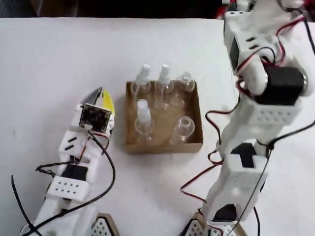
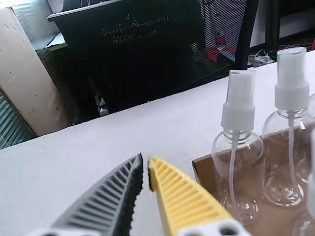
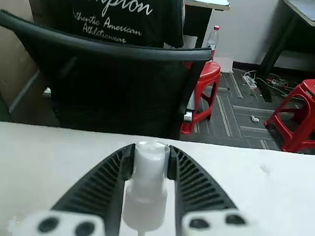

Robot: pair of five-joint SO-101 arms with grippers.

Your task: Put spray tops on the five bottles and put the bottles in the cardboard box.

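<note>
Because the cardboard box (image 1: pixel 162 146) in mid-frame looks light, pressing on one of its two uncapped bottles (image 1: pixel 183 129) may tip it or shift the box. The right gripper (image 3: pixel 150 147) grips a white spray top (image 3: pixel 146 187), which could meet the neck crooked. The left gripper (image 2: pixel 145 162), lower left, is nearly closed and empty. The white table (image 1: pixel 49 73) is smooth; behind stand a black mesh chair (image 3: pixel 113 83) and red stools (image 3: pixel 300 113).

White lettering is standing in three lines on a dark garment (image 3: pixel 123 19) behind the black mesh chair (image 3: pixel 113 88) in the right wrist view, the upper line being cut off by the frame edge. Paler lettering is showing on dark cloth (image 2: pixel 133 29) in the left wrist view, too faint to make out.
</note>
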